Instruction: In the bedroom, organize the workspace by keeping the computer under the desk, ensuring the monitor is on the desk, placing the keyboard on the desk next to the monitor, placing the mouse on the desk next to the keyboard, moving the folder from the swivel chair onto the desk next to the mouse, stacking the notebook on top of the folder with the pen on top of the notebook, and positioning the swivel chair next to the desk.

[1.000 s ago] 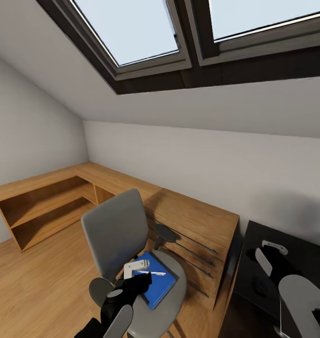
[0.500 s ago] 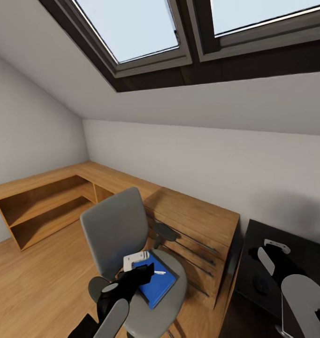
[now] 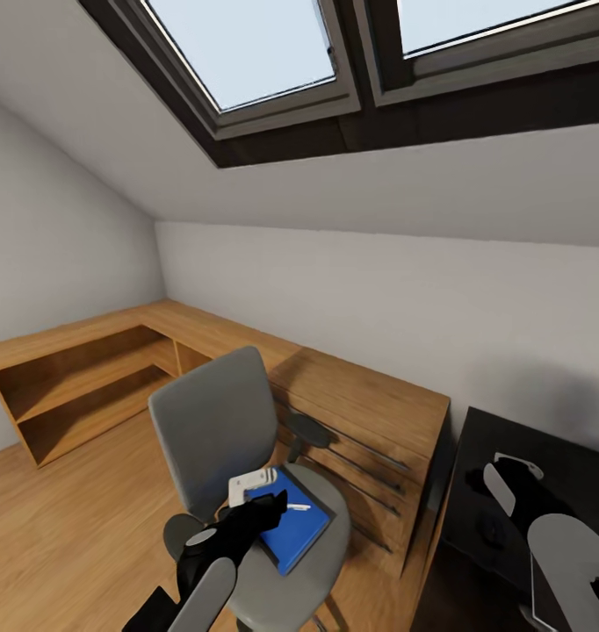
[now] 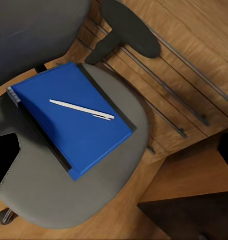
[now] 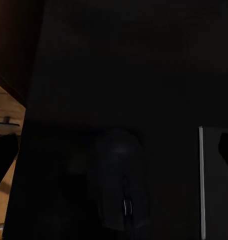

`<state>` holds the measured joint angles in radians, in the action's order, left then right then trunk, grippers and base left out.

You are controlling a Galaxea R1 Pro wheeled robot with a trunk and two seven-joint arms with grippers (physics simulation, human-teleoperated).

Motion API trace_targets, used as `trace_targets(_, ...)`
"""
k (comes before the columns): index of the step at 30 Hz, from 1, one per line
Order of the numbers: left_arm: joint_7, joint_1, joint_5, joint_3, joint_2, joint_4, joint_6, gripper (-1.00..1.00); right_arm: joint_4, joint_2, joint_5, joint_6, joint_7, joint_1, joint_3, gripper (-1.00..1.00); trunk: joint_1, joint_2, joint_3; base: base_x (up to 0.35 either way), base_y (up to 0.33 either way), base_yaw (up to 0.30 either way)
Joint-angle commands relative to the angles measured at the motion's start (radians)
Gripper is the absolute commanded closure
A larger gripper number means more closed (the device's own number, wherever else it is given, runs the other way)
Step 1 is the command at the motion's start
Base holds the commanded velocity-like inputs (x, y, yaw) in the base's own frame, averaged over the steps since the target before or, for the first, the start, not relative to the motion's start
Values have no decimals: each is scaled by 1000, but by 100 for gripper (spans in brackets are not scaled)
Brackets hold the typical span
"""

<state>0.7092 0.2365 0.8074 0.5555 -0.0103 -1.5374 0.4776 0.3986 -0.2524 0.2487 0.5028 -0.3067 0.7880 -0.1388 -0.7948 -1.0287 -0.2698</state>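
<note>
The grey swivel chair stands in front of a wooden drawer cabinet. On its seat lies the blue folder, and the white pen rests on top of it. My left gripper hangs open above the folder's near corner. The black mouse sits on the black desk, under my open right gripper. A thin grey book with a pale edge, the notebook, lies beside the mouse. Computer, monitor and keyboard are out of view.
A light wooden drawer cabinet stands between the chair and the desk. Low wooden shelves run along the left wall under the sloped ceiling and skylights. Wooden floor lies open left of the chair.
My left gripper has edged a little up and forward over the folder's near corner. The head view has shifted slightly. The right gripper has barely moved.
</note>
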Motion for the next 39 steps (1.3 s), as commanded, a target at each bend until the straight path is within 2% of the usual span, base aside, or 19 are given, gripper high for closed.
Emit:
trace_targets(1, 9, 1, 7, 2, -4, -1, 1, -100, 2, -1, 11, 5, -7, 0, 0, -100, -4, -8, -5, 0, 0, 0)
trace_targets(24, 9, 1, 8, 1, -22, -3, 1, -100, 1, -6, 8, 10, 18, 0, 0, -100, -92, -169, -77, 0, 0, 0)
trace_targets(30, 9, 1, 9, 1, -23, -3, 1, -100, -2, -14, 8, 9, 21, 0, 1, -100, -92, -169, -77, 0, 0, 0)
trace_targets(36, 8, 1, 10, 1, -23, -6, 1, -100, -74, -16, 7, -2, 23, 0, 4, -100, -92, -169, -77, 0, 0, 0)
trace_targets(39, 8, 1, 31, 1, -23, -9, 1, -100, -83, -17, 4, -3, 25, 0, 5, -100, -92, -169, -77, 0, 0, 0)
